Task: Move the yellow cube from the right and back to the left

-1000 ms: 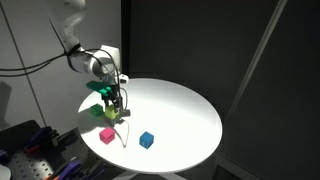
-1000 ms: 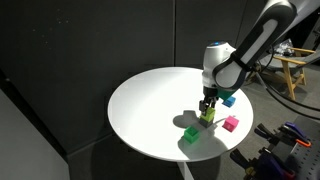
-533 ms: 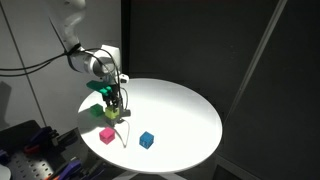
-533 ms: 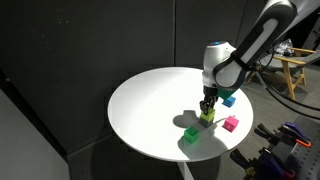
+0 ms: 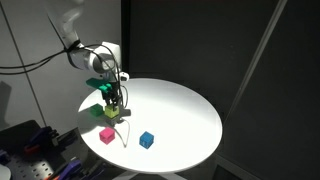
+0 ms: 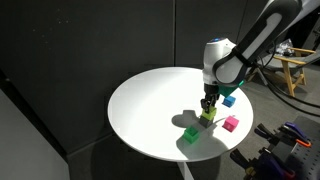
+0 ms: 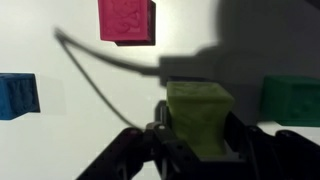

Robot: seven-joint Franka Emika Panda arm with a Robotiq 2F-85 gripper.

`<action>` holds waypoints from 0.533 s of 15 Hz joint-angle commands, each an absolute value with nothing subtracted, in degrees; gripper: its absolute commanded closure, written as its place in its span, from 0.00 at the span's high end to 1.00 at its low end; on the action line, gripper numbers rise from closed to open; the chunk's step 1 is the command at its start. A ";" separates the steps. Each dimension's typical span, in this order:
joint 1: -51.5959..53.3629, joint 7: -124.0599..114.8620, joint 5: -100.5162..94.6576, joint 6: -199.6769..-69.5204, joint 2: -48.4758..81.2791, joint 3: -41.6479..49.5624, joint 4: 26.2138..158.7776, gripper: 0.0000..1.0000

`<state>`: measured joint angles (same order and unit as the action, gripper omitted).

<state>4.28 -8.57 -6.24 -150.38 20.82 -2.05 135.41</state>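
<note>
The yellow cube [image 7: 200,115] is a small lime-tinted block clamped between my fingers in the wrist view. My gripper [image 7: 198,135] is shut on it. In both exterior views the gripper [image 5: 113,103] [image 6: 208,108] points straight down near the edge of the round white table [image 5: 180,110] [image 6: 150,100], with the yellow cube [image 5: 112,113] [image 6: 208,116] at its tips, some way above the surface.
A pink cube [image 5: 107,135] [image 6: 231,124] [image 7: 126,20], a blue cube [image 5: 147,140] [image 6: 229,99] [image 7: 18,95] and a bright green cube [image 5: 97,111] [image 6: 191,134] [image 7: 292,100] lie close around the gripper. The thin shadow of my arm's cable [image 7: 100,75] lies across the table. The table edge is near.
The jaws have closed onto the yellow cube. The arm has shifted only slightly; the other cubes have not moved.
</note>
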 commanded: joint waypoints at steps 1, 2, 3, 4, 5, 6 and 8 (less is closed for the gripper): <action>4.13 -7.48 -4.77 -147.10 17.85 -1.55 135.75 0.27; 3.92 -7.66 -4.53 -146.63 17.40 -1.41 135.82 0.27; 3.77 -7.88 -4.32 -146.16 16.97 -1.19 135.84 0.27; 3.63 -8.33 -4.08 -145.87 16.52 -0.82 135.87 0.27; 3.37 -8.44 -3.75 -145.55 16.17 -0.53 135.85 0.27; 3.13 -8.58 -3.42 -145.33 15.83 -0.18 135.83 0.27; 2.57 -8.78 -2.96 -144.85 15.27 0.59 135.75 0.27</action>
<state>3.41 -8.67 -4.35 -146.88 17.58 -0.18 135.41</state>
